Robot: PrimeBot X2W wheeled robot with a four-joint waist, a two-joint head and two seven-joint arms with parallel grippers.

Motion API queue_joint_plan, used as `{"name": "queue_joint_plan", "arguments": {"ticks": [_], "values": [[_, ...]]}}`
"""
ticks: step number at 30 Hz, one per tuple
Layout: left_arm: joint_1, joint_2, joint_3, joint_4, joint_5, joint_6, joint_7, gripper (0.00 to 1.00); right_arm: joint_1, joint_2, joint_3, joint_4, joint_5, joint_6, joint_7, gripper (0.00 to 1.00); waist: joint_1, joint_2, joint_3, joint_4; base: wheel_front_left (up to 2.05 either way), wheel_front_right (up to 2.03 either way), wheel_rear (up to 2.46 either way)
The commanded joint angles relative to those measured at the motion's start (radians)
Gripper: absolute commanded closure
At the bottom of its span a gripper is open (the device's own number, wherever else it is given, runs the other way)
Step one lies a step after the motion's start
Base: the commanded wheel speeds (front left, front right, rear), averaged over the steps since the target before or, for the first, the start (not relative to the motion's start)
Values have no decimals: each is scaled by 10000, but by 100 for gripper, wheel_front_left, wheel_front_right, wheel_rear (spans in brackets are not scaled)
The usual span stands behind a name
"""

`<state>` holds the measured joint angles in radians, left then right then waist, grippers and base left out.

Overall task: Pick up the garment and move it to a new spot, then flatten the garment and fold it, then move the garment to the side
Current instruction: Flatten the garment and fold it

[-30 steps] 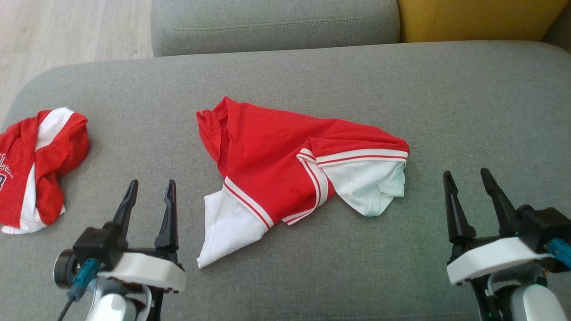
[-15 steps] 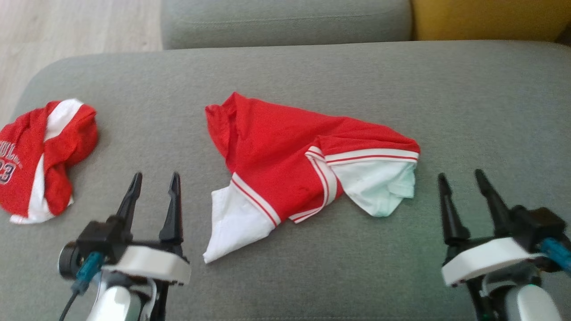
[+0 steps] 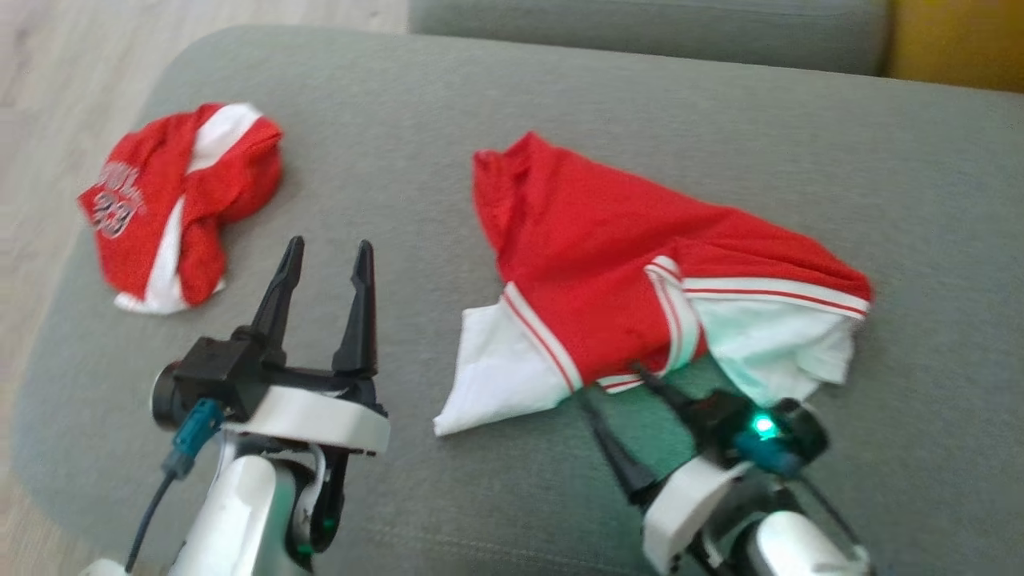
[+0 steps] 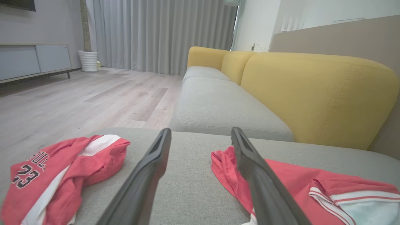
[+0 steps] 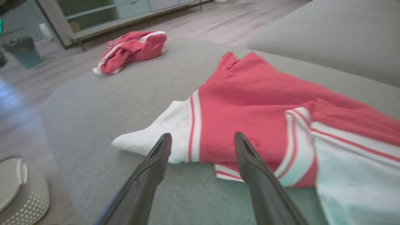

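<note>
The garment [image 3: 608, 264] is red with white, red-striped trim and lies crumpled in the middle of the grey cushion [image 3: 400, 120]. My right gripper [image 3: 610, 381] is open and low over the cushion. Its tips sit just short of the garment's near hem, where the red and white panels meet. In the right wrist view its fingers [image 5: 202, 135] frame that hem of the garment [image 5: 250, 103], with nothing between them. My left gripper [image 3: 330, 242] stands open and empty to the left of the garment. In the left wrist view it [image 4: 200, 130] points past the garment's left corner [image 4: 281, 178].
A second red jersey [image 3: 184, 200], printed with a number, is bunched near the cushion's left edge and also shows in the wrist views [image 4: 47, 175] [image 5: 131, 50]. Wood floor [image 3: 48, 80] lies beyond that edge. A yellow backrest [image 4: 312, 93] rises far right. A pale perforated object [image 5: 15, 187] sits on the floor.
The head camera has swung, shifting the whole picture to the right. My right gripper has come in from the far right to the garment's near hem, angled leftward. The left gripper holds its pose.
</note>
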<state>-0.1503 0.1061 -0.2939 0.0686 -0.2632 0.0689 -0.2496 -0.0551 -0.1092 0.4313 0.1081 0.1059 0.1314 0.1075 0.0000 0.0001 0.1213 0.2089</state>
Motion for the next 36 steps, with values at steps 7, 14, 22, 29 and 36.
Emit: {"name": "queue_joint_plan", "arguments": {"ticks": [7, 14, 22, 29, 36], "values": [[-654, -294, 304, -337, 278, -233, -122, 0, -1475, -553, 1957, 1230, 26, -7, 162, 0, 0, -1, 432, 1119, 0, 0, 0], [-696, -448, 500, -321, 382, -382, -122, 0, -2466, -554, 2677, 2718, -185, -7, 265, 0, 0, -1, 623, 1354, 0, 0, 0], [-668, -519, 783, -321, 537, -496, -122, 0, -3286, 65, 2571, 4364, -31, -7, 212, 100, 0, -1, 706, 956, 0, 0, 0], [-542, -539, 920, -345, 662, -529, -122, 0, -2998, 340, 1793, 3301, 911, -7, -907, 100, 0, -1, 618, 403, 0, 0, 0], [-429, -545, 1167, -360, 786, -557, -122, 0, -1873, 485, -240, 1316, 1807, -7, -870, 100, 0, -1, 550, -321, 0, 0, 0]]}}
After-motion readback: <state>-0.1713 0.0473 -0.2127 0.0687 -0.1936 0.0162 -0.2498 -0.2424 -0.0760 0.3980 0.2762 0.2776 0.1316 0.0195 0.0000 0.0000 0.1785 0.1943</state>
